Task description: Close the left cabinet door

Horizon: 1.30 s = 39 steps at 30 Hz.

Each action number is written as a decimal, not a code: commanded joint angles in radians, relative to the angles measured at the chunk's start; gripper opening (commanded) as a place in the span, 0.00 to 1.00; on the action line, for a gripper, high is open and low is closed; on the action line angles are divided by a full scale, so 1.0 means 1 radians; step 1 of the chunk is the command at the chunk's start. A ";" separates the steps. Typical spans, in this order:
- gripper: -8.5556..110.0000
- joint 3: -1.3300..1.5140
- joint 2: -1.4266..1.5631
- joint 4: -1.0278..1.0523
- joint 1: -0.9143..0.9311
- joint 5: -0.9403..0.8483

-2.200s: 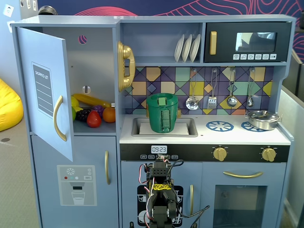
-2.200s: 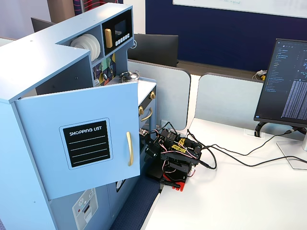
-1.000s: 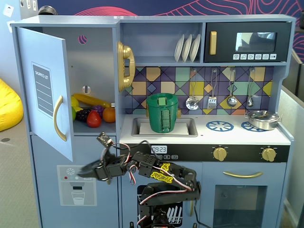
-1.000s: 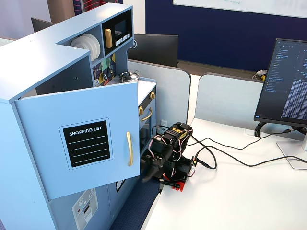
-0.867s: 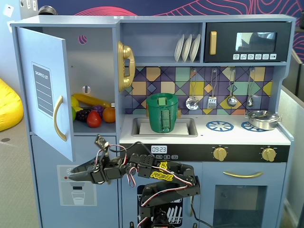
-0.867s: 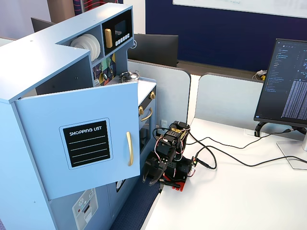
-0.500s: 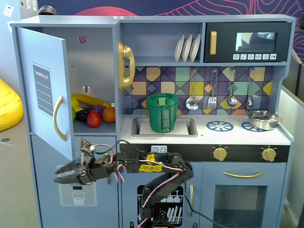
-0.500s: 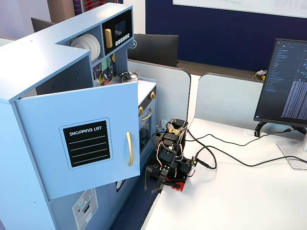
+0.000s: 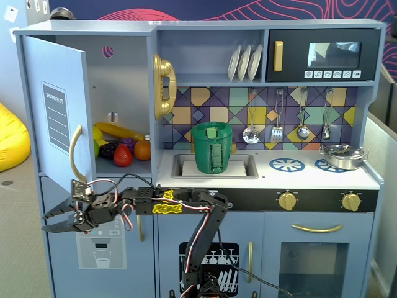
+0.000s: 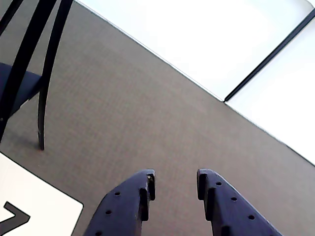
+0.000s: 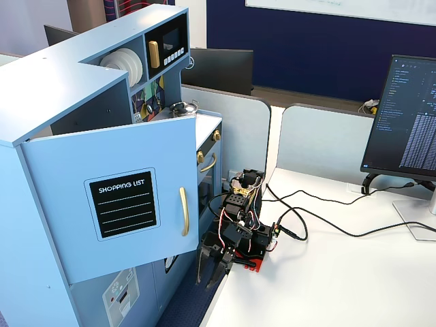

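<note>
The left cabinet door (image 9: 62, 68) is light blue, with a black "SHOPPING LIST" panel (image 9: 56, 118) and a curved gold handle (image 9: 75, 153). It stands swung wide open at the cabinet's upper left. In a fixed view from the side, the door (image 11: 75, 163) faces the camera with its handle (image 11: 184, 211) near its free edge. My gripper (image 9: 45, 223) is open and empty. It hangs just below the door's lower edge, in front of the lower door. It also shows low, right of the door (image 11: 206, 279). The wrist view shows my open gripper (image 10: 175, 179) over grey carpet.
Toy fruit (image 9: 123, 149) lies inside the open cabinet. The lower door with the dispenser graphic (image 9: 102, 248) is behind the gripper. A green pot (image 9: 212, 148) sits in the sink. Cables (image 11: 306, 211) and a monitor (image 11: 409, 122) are on the white desk. Chair legs (image 10: 47, 73) show in the wrist view.
</note>
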 commanded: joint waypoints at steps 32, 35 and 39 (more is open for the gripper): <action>0.07 0.048 0.216 -0.087 0.859 -0.186; 0.07 0.071 0.261 -0.058 0.822 -0.133; 0.07 0.104 0.411 0.179 0.703 0.048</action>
